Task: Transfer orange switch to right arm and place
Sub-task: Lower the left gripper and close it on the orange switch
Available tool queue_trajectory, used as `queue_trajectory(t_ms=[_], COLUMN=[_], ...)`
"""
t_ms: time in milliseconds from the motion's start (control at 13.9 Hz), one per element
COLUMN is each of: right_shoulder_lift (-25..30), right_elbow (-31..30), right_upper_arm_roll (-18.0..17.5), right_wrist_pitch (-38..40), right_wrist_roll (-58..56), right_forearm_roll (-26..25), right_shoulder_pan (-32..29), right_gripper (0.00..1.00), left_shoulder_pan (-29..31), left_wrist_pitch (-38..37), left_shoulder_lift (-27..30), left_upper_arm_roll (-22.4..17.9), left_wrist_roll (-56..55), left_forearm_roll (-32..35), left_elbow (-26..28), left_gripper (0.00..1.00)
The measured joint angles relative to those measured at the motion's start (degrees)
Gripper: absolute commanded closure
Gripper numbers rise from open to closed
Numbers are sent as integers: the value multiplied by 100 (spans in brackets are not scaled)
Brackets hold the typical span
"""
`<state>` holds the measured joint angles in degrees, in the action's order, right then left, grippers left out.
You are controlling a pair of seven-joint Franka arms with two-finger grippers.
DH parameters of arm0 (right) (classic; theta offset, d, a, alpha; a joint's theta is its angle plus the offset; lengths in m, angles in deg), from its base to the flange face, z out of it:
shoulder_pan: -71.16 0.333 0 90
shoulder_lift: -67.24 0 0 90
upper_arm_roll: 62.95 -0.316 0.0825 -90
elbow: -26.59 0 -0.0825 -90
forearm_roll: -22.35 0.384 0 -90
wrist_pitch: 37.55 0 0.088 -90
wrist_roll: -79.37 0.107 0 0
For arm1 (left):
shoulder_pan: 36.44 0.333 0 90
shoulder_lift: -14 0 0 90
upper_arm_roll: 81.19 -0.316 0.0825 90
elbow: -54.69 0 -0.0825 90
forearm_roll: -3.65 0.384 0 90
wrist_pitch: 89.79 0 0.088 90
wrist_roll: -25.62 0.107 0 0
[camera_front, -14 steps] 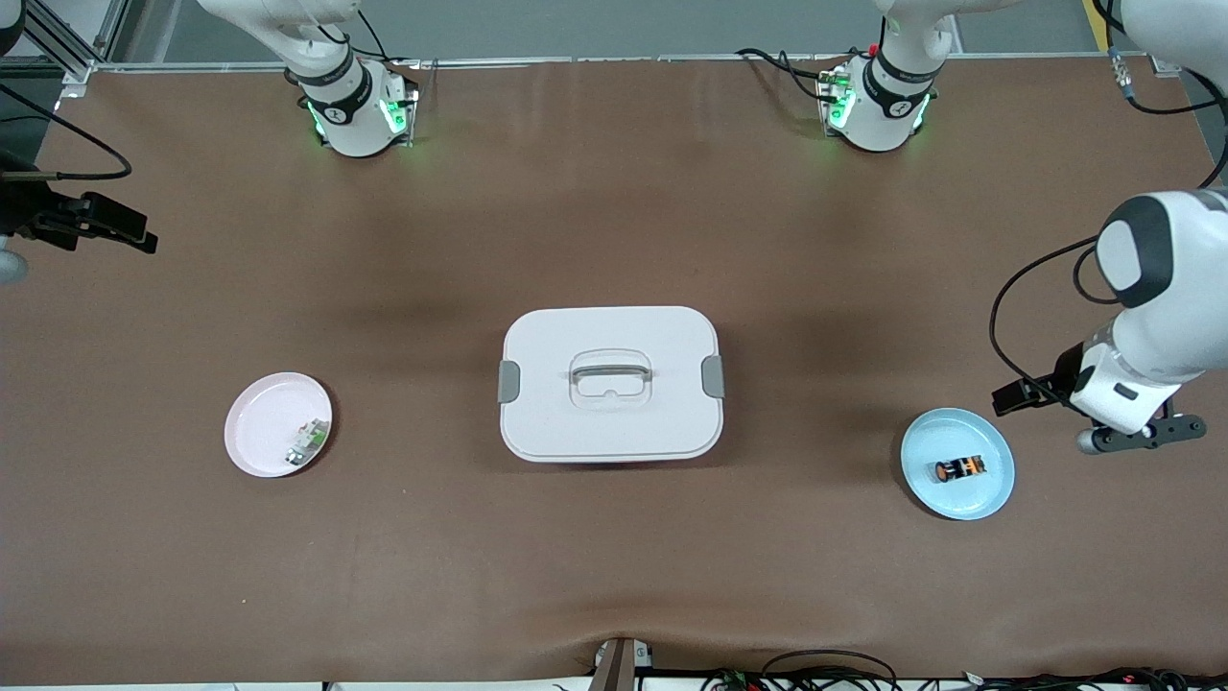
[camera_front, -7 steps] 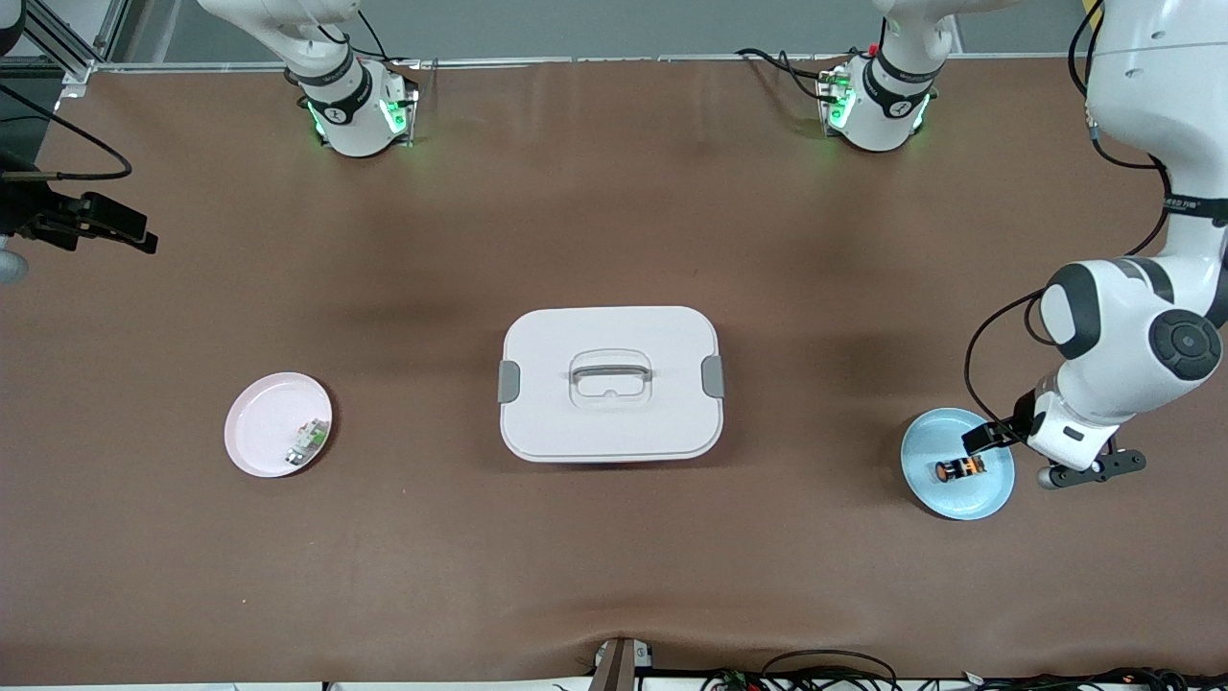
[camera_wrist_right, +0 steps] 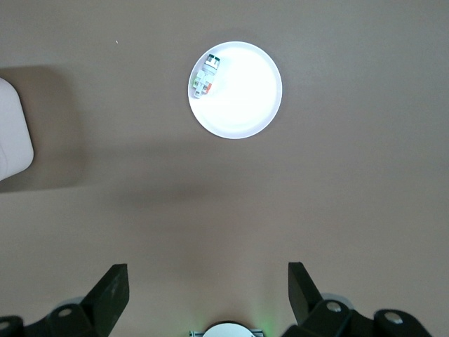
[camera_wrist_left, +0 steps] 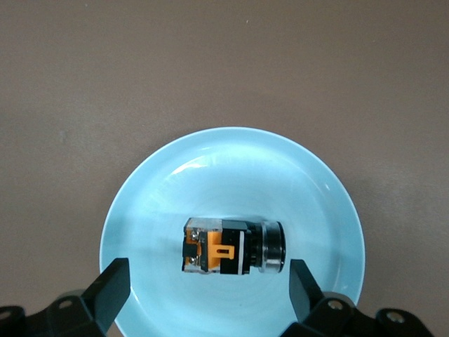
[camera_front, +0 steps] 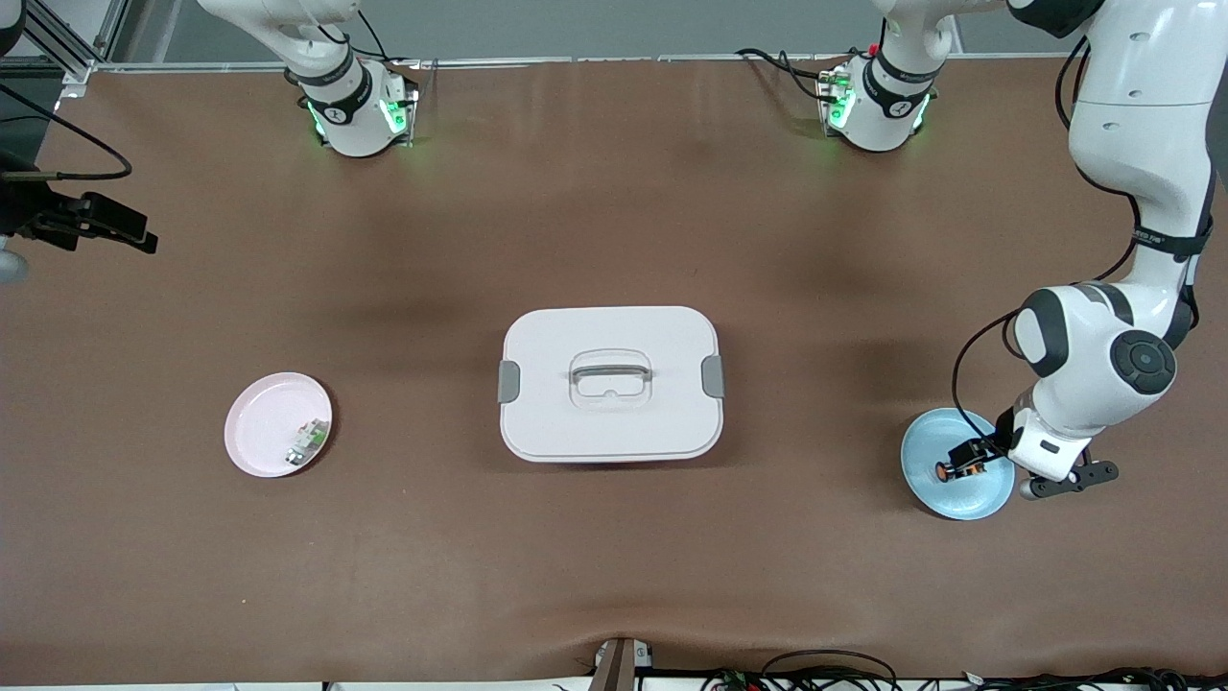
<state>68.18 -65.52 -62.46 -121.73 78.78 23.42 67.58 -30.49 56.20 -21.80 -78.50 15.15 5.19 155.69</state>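
Now — left gripper (camera_wrist_left: pixel 203 281) wide open over orange switch (camera_wrist_left: pixel 233 247), nothing held — no contact.

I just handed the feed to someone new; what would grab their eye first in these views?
Most likely the left gripper, open and poised over the blue plate at the left arm's end of the table, its fingers either side of the orange switch lying on its side there. Next, the big white lidded box mid-table. The right gripper waits open, high above the table, looking down on the pink plate holding a small whitish-green part.
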Motion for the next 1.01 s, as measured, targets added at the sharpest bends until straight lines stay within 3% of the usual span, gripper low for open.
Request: queue_trajectory(t_ms=[1010], right_shoulder_lift=[3], right_elbow=[2], right_upper_arm_roll=[0], right_wrist_pitch=[3], right_wrist_roll=[0], right_forearm_roll=[0], right_shoulder_pan=[0], right_gripper=[0], left_shoulder_pan=[-39], left_wrist_pitch=[135], left_shoulder_lift=[-367], left_upper_arm_roll=[54], left_wrist_roll=[-10], left_forearm_roll=[0], left_elbow=[-208], left_gripper=[0])
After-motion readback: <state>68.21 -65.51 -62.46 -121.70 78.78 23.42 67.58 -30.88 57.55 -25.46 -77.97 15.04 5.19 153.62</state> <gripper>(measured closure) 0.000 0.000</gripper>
